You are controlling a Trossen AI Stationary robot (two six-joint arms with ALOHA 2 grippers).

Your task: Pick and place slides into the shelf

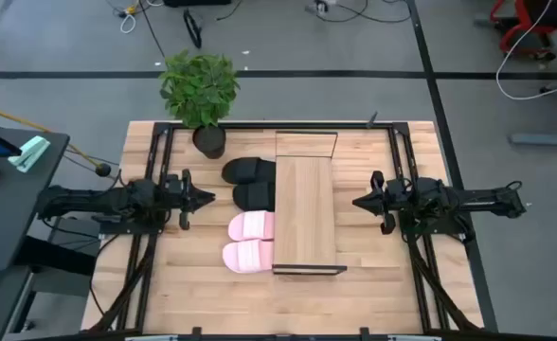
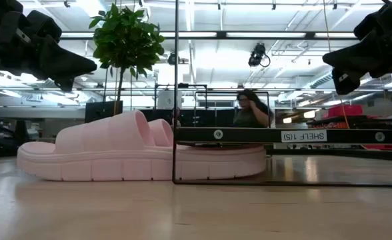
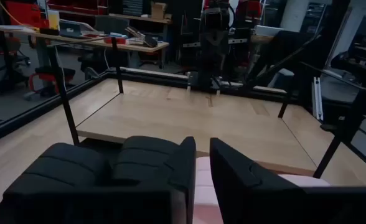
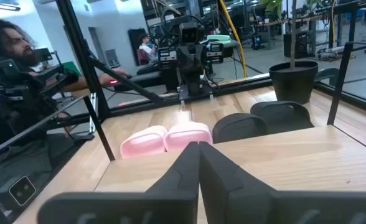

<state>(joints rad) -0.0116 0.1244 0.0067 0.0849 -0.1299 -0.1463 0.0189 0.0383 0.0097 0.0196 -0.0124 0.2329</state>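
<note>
Nearest the low camera: light pink foam slide sandals [image 2: 116, 157], soles down on the pale wooden tabletop [image 1: 373, 284], one end reaching under the long light-wood shelf on its thin black frame [image 2: 289, 135]. Not yet shelved. Likewise the black slide sandals [image 1: 252, 185], next along the row. All four ranged along the shelf's left flank, judged staged there within ready reach of the left arm. Shelf board bare.

Left gripper [image 1: 206, 199] raised above the table beside the black pair, aimed toward the shelf. Fingers narrowly parted, holding nothing. Right gripper [image 1: 358, 201] mirrored on the shelf's opposite side, raised, fingers pressed together, empty. Judged a waiting posture on both sides, with no pick begun.

Beyond the row: leafy green potted plant [image 1: 201, 85] at the table's back edge, well apart from the grippers.

Cross-check of views:
- Row order and bare board confirmed from above and from the right wrist.
- Black pair hidden behind the pink from table height.
- Finger gaps legible only from the wrists.
- Person [image 4: 9, 43] beyond the table, recorded from the right wrist and not from overhead.
</note>
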